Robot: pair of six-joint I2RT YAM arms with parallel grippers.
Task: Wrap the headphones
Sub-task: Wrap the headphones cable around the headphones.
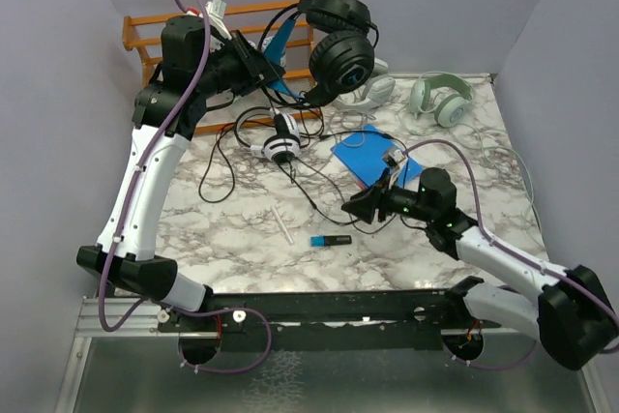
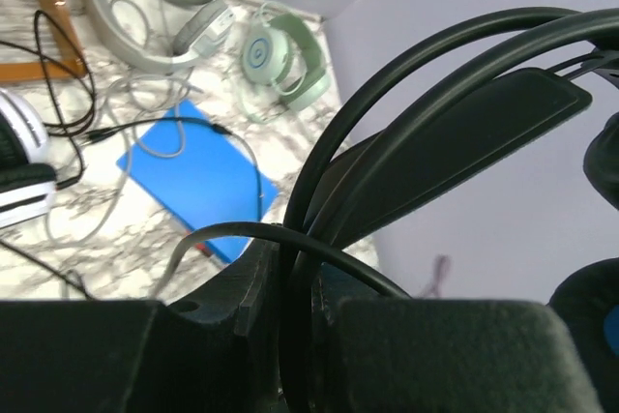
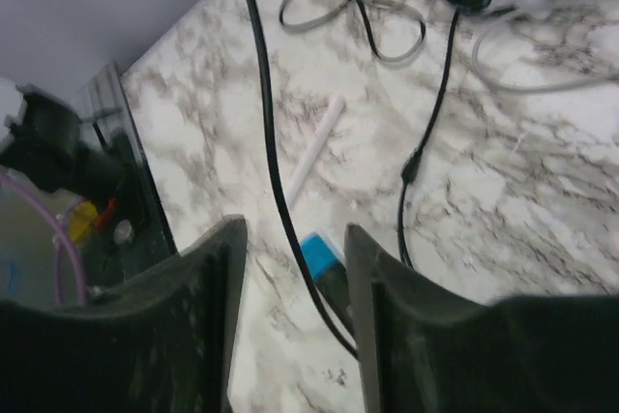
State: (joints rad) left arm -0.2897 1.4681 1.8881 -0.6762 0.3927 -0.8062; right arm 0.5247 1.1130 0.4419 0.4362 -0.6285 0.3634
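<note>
Right wrist view: a black cable (image 3: 266, 123) runs lengthwise between the spread jaws of the right gripper (image 3: 292, 231), unpinched. The left gripper (image 1: 253, 63), clamped on the headband (image 2: 464, 132), holds the black headphones (image 1: 338, 45) aloft, back-left.

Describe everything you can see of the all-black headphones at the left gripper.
The all-black headphones are an over-ear pair: a padded black band under two thin wire arches, and round cushioned cups, one showing blue inside. They hang clear of the marble table near the wooden rack, held by the band, on which the left gripper is shut. A thin black cable drops from them toward the table; I cannot trace its far end.
</note>
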